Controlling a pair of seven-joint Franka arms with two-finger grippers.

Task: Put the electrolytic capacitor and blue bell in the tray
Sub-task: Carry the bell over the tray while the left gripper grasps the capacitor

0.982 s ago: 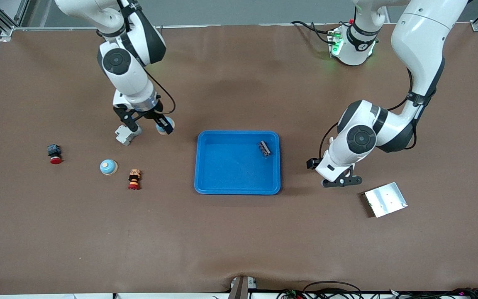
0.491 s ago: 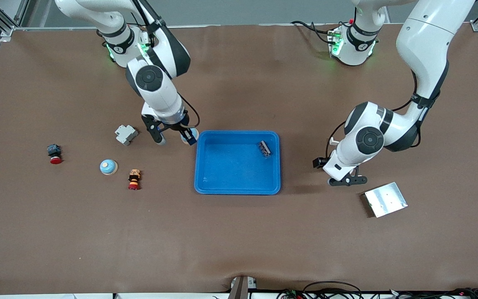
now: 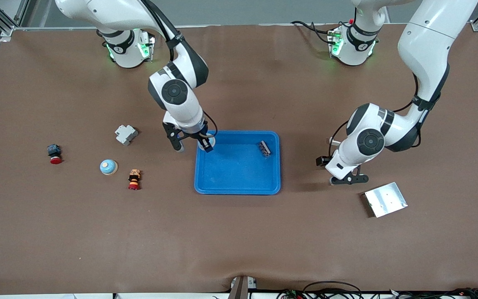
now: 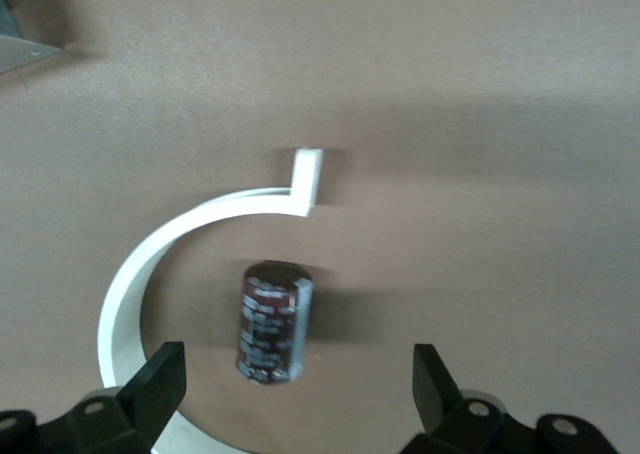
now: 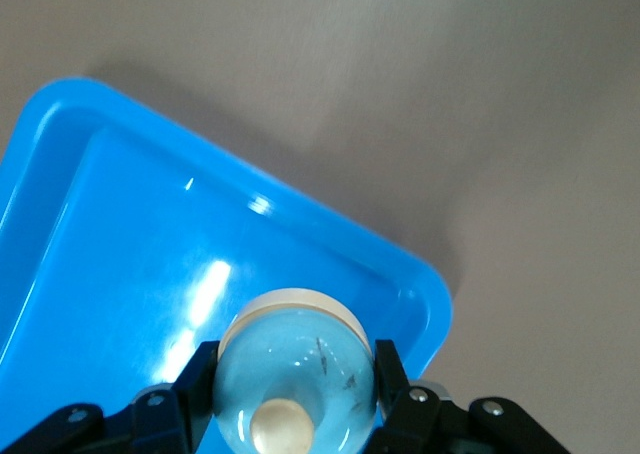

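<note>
Since the earlier frames the right arm had been swung from beside the grey stepped plastic block (image 3: 125,134), in the left part of the front view, across to the shallow bright-blue plastic tray (image 3: 239,189) at the centre of the frame, while the left arm had been shifted only slightly. The right gripper (image 3: 205,143) was seen clenched on the pale-blue domed bell with a cream rim (image 5: 295,374). The bell was hung over the tray's upper corner toward the right arm's end of the table, just inside the rim. The bare blue floor lay directly below the bell, so it was judged that only a short lowering and a release were called for. A small dark ribbed component (image 3: 264,148) already lay in the tray near its other upper corner, well apart from the bell. The left gripper (image 3: 347,179) was held with its fingers spread wide over the brown table, near the silver metal plate (image 3: 385,199) in the lower part of the frame. In the left wrist view the dark cylindrical electrolytic capacitor (image 4: 272,322) was shown lying on the table inside a white curved plastic strip (image 4: 130,274). It lay between the spread fingers, its long axis crosswise to the line joining them. The left arm was plainly the nearer one for that pick.
</note>
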